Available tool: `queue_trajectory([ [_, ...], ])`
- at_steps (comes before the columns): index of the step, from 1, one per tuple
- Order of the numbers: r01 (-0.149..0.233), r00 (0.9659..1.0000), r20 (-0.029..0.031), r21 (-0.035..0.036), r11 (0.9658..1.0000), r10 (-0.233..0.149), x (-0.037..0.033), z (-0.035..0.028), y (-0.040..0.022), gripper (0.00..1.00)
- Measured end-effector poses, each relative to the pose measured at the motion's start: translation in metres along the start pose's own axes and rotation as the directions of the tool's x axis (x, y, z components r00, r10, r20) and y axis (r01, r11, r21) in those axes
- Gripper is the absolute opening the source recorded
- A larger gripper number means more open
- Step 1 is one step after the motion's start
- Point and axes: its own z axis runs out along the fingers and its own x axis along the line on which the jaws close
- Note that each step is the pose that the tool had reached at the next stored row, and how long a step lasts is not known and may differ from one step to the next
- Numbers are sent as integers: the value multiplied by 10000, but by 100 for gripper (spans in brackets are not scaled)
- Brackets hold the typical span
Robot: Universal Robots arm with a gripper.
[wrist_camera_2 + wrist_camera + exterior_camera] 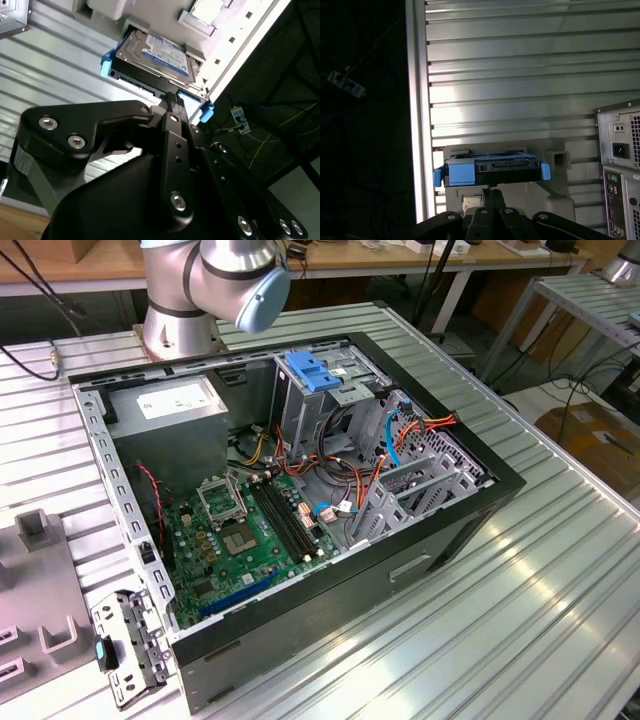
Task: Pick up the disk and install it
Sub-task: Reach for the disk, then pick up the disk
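Hovering at the flat dark metal disk [155, 55] with blue plastic side rails, the black end effector [171, 97] looks pressed together; the disk is probably stiff, dense and shock-sensitive, best gripped across its rails.

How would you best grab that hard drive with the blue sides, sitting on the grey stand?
Probably by the middle of the exposed end of the disk, coming straight in from where the gripper is. It stands on edge and thin, label sideways, so pinching the two broad faces suits it. The blue rails flank the wider span, and the grey stand holds the rest.
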Motion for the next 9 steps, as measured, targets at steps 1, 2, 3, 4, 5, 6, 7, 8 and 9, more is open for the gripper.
queue_trajectory([
  [1, 3, 10000, 11, 171, 9999, -3, 54, 11, 32, 11],
  [2, 5, 10000, 23, 340, 9994, -6, 99, 18, 55, 11],
  [3, 6, 10000, 32, 449, 9990, -8, 148, 34, 96, 11],
  [4, 7, 10000, 32, 468, 9989, -9, 164, 43, 117, 11],
  [5, 7, 10000, 28, 474, 9989, -8, 175, 53, 136, 11],
  [6, 7, 10000, 5, 478, 9989, -8, 178, 61, 144, 11],
  [7, 7, 10000, 3, 478, 9989, -8, 178, 61, 144, 11],
  [8, 7, 10000, 2, 477, 9989, -7, 178, 61, 145, 11],
  [9, 7, 10000, 1, 477, 9989, -7, 178, 62, 145, 11],
])
